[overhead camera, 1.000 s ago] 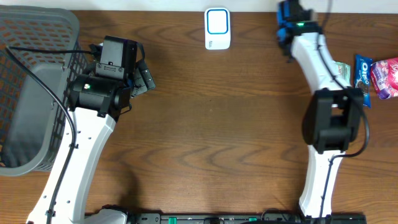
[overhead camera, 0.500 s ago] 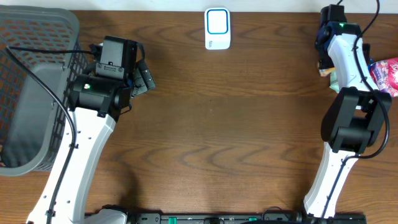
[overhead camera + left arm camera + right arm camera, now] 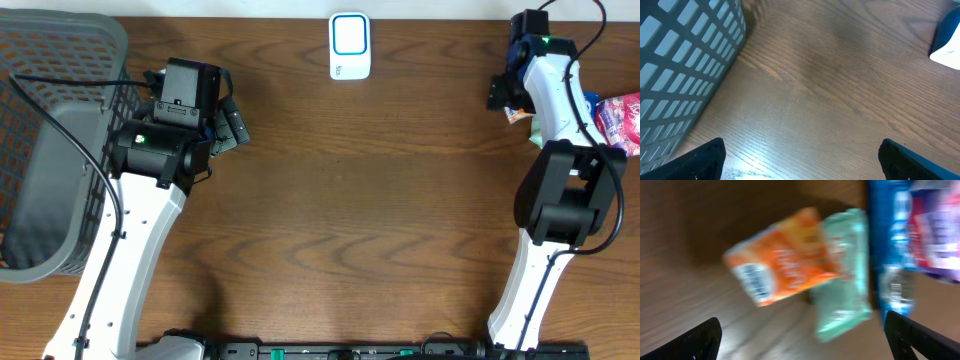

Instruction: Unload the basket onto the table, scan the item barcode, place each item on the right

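Note:
The white and blue scanner [image 3: 349,45] lies at the table's far edge; its corner [image 3: 947,40] shows in the left wrist view. Blurred in the right wrist view, an orange packet [image 3: 785,255] lies on the wood beside a mint-green packet [image 3: 845,275], a blue packet [image 3: 892,245] and a pink one [image 3: 935,235]. My right gripper [image 3: 807,345] hangs open above them, nothing between its fingers. From overhead the right gripper [image 3: 500,95] is right over the orange packet [image 3: 517,115]. My left gripper [image 3: 235,125] stands open over bare wood.
A grey mesh basket [image 3: 50,140] fills the left end of the table, and its wall [image 3: 685,65] is close on the left of my left gripper [image 3: 807,165]. The pink packet [image 3: 620,120] lies at the right edge.
My right arm swung right to the snack pile and its jaws opened. The orange packet now shows on the table there. The left arm has not moved.

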`<state>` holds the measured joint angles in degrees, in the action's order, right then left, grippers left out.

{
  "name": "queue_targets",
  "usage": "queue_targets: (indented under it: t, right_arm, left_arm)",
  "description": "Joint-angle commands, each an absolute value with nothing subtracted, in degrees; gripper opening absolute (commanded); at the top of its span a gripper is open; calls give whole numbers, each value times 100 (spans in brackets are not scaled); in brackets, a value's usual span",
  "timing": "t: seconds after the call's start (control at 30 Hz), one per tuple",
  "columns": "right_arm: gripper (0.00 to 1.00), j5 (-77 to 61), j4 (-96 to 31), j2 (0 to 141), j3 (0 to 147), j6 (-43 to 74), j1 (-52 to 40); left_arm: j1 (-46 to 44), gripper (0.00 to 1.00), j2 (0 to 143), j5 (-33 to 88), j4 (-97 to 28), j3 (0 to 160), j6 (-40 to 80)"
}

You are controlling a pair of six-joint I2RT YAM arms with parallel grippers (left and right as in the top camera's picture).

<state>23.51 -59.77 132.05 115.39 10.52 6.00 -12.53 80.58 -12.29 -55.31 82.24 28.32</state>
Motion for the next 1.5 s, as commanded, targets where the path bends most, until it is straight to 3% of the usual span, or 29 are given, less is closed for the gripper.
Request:
queue_targets:
  t: [0.0, 0.27, 0.63, 0.87, 1.23, 1.47]
  right_arm:
    - [99, 1391, -5961, 13085, 11528, 1194, 513]
    - [99, 239, -6519, 12693, 11548, 1332, 454]
    - [99, 163, -7918, 10680, 11539, 1304, 99]
    - [99, 423, -8737, 9507, 11236, 1306, -757]
    - [99, 534, -8770, 7159, 9448, 1474, -2438]
    - [99, 49, -8986, 6252, 9059, 1520, -2753]
  left_arm:
    - [-1238, 98, 8075, -1243, -5546, 8230, 2838]
    - [-1238, 98, 8075, -1243, -5546, 8230, 2838]
    - [-1238, 98, 8075, -1243, -5546, 8230, 2838]
    - [-1238, 98, 8075, -1243, -5546, 8230, 2838]
    - [-1238, 98, 8075, -1243, -5546, 8230, 2838]
    - [-1238, 98, 8075, -1243, -5546, 8230, 2838]
